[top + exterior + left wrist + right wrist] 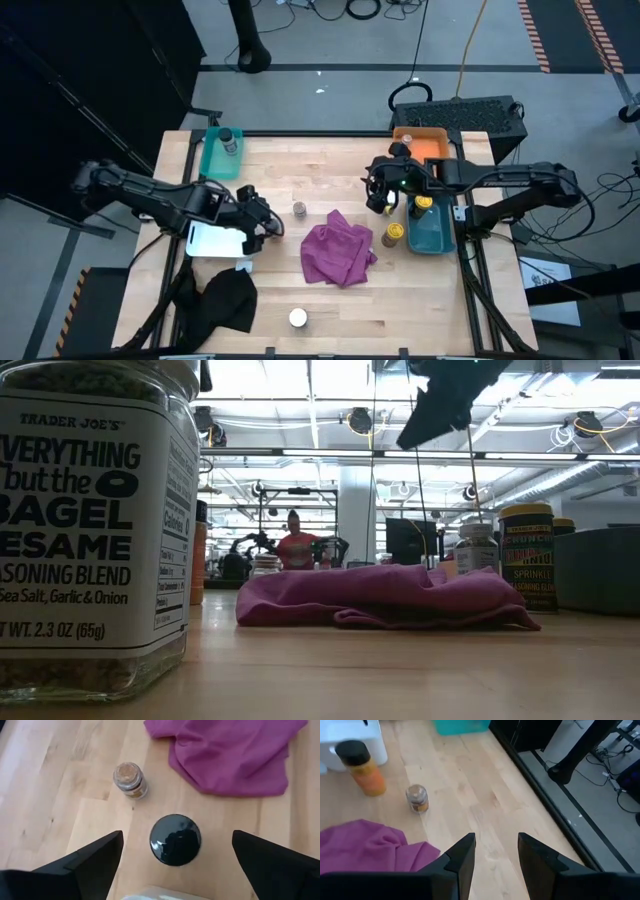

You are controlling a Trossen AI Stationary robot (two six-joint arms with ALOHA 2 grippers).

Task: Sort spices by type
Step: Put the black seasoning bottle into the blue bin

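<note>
Both left fingers spread, straddling black-lidded jar

Left gripper beside white tray, right gripper near blue tray, magenta cloth mid-table, brown-lidded jar between grippers, yellow-lidded jar just beside blue tray, white-lidded jar near front edge.

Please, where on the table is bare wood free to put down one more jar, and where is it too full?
Free: the wood between the green tray and the orange tray, and the near strip between the black cloth and the white-lidded jar. Crowded: around the magenta cloth, the blue tray and the right gripper.
</note>
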